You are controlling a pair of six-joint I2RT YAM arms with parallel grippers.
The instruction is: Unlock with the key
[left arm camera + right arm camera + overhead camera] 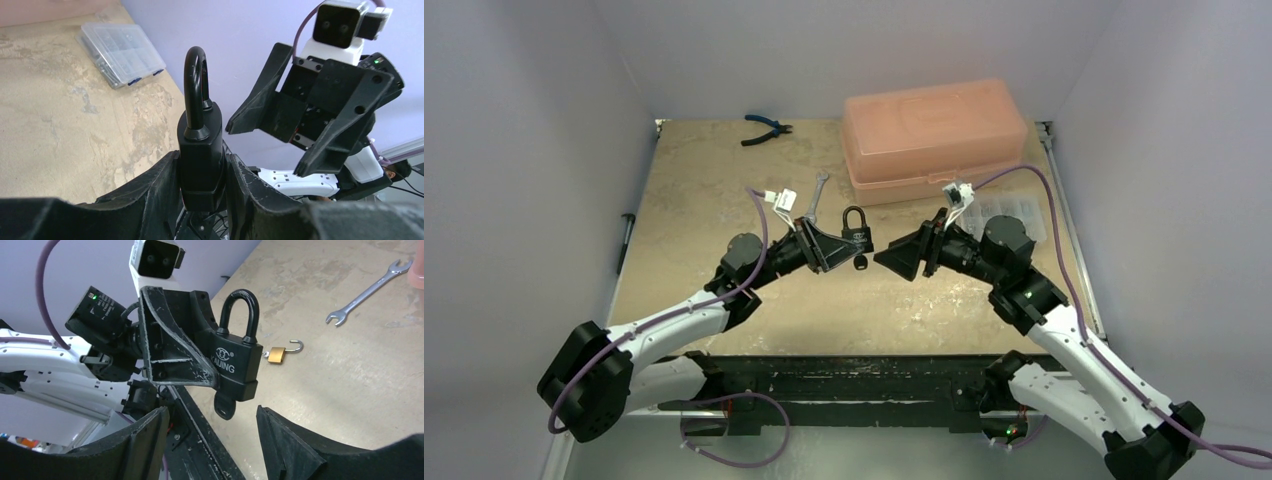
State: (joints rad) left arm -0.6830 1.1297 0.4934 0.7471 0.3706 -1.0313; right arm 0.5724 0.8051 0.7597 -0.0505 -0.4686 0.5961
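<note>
The padlock (236, 367) is clamped in the left gripper (836, 250); its key (224, 407) could be knocked by the open, empty right gripper (884, 257) if misaligned.

- The top view looks down from above and behind the arms, far enough back to take in the whole table (724, 190).
- The left wrist view sits close to the padlock (201, 155) and faces the right arm's camera (342, 25).
- The right wrist view faces the opposite way, close on the same padlock (237, 367), with the left arm's camera (155, 255) behind it.
- All three views share the padlock (856, 235).
</note>
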